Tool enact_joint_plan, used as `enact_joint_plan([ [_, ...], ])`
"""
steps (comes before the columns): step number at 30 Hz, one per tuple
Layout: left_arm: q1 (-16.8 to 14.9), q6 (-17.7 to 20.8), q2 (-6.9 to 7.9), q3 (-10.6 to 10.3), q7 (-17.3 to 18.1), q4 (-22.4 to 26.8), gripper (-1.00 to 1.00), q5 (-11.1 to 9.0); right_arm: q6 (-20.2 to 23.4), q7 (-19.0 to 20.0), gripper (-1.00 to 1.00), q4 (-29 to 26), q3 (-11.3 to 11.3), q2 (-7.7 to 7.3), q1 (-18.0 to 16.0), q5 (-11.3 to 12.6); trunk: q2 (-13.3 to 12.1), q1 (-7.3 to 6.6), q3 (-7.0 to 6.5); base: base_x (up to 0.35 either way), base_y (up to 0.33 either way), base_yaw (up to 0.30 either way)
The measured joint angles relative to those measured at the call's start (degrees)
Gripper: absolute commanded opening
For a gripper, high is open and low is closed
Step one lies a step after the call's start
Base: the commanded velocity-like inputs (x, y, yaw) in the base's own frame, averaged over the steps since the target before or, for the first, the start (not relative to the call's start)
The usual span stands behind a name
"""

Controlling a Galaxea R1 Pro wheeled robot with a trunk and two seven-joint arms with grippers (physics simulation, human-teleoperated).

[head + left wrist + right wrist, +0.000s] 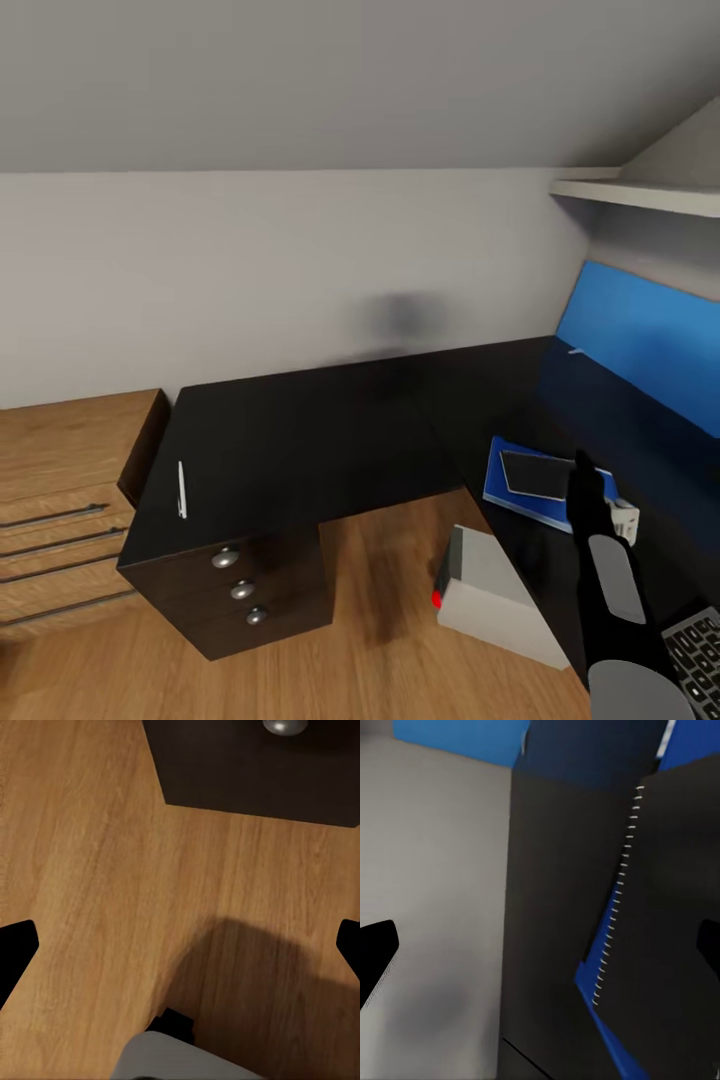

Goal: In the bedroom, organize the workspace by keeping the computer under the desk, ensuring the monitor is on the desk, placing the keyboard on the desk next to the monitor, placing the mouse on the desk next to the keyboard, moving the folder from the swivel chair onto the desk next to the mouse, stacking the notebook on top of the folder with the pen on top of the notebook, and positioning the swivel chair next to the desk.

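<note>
The black L-shaped desk (300, 430) fills the middle of the head view. A slim white pen (181, 490) lies near its left end. On the right wing the blue folder (505, 492) lies flat with the dark notebook (535, 474) on top. My right gripper (585, 478) hovers over their right part, open and empty. In the right wrist view the notebook (675, 907) with its spiral edge rests on the folder (594, 1001) between the spread fingers (376, 949). The pale grey computer (495, 600) stands on the floor under the desk. My left gripper (180, 945) is open above wood floor.
A light wood drawer unit (60, 490) stands left of the desk. Round silver knobs (225, 558) mark the desk drawers. A blue wall panel (640, 340) and a white shelf (640, 195) are at the right. A keyboard corner (700, 650) shows at the lower right.
</note>
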State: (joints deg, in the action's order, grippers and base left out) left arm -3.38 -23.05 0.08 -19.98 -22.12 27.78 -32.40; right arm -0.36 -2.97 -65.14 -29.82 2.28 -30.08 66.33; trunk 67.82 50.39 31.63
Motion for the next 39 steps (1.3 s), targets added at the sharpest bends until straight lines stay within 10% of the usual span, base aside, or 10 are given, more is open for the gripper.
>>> enact_joint_plan([
  [16, 0.0, 0.16, 0.05, -0.01, -0.01, -0.14, 1.0, -0.03, 0.87, 0.33, 1.0, -2.86, 0.65, 0.31, 1.08, -9.89, -6.42, -3.52, -2.88, 0.0, 0.0, 0.0],
  [22, 0.0, 0.18, 0.12, 0.0, -0.01, -0.18, 1.0, -0.11, 3.57, 0.11, 1.0, -3.02, 8.92, 0.26, 1.11, -19.13, -8.83, -4.83, -3.95, 0.0, 0.0, 0.0],
  [27, -0.01, 0.18, 0.13, 0.05, -0.09, -0.2, 1.0, -0.12, 7.19, -5.21, 1.0, -2.77, 25.8, -0.01, 1.11, -32.24, -10.84, -5.93, -4.85, 0.0, 0.0, 0.0],
  [33, 0.0, 0.19, 0.13, 0.07, -0.16, -0.21, 1.0, -0.12, 17.49, -10.49, 1.0, -3.97, 31.37, -0.06, 1.11, -39.39, -13.25, -7.25, -5.93, 0.0, 0.0, 0.0],
  [36, 0.0, 0.18, 0.14, 0.08, -0.13, -0.4, 1.0, -0.12, 33.04, -13.54, 1.0, -7.92, 34.46, 0.16, 1.12, -45.46, -14.45, -7.91, -6.47, 0.0, 0.0, 0.0],
  [39, 0.0, 0.18, 0.14, 0.11, -0.11, -0.8, 1.0, -0.12, 39.54, -14.38, 1.0, -11.52, 35.03, 0.38, 1.12, -47.23, -15.65, -8.57, -7.01, 0.0, 0.0, 0.0],
])
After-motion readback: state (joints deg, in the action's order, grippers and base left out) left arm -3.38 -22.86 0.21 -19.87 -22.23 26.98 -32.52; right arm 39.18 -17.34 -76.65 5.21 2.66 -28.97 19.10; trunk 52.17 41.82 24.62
